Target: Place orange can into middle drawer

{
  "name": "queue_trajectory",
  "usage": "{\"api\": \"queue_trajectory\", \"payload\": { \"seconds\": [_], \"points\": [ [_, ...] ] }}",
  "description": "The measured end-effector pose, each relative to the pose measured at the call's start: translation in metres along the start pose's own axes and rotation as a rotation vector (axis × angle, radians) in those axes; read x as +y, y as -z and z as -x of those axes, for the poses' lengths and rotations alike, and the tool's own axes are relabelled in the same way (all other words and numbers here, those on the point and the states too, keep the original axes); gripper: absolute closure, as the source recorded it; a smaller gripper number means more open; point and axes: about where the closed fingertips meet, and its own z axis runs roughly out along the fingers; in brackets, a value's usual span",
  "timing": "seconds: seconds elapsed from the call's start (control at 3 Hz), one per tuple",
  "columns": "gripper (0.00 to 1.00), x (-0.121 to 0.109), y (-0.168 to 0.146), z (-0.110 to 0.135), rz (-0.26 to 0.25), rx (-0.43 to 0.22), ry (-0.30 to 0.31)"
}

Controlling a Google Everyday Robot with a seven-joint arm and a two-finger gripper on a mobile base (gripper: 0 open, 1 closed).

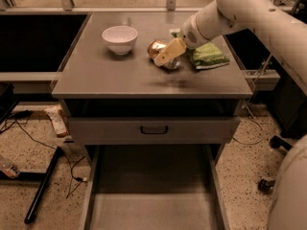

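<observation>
Cabinet top (110,75): hand (169,52) at orange can (154,48), away frm edges.

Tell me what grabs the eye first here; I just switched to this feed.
The big white arm reaches in from the right, with its gripper at the orange can on the cabinet top, between the white bowl and the green snack bag. Below, the middle drawer stands pulled out toward the camera.

On the cabinet top (110,78) the bowl (120,38) lies left of the orange can (154,48), the snack bag (207,56) right of it, with the gripper (164,57) over the can. The middle drawer (153,200) juts out below, in front.
</observation>
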Motion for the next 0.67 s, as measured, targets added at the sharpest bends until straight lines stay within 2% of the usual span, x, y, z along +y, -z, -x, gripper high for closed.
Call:
{"api": "queue_trajectory", "payload": {
  "seconds": [0.67],
  "points": [
    [0.00,0.019,-0.029,-0.012,0.020,0.069,-0.060]
  ]
}}
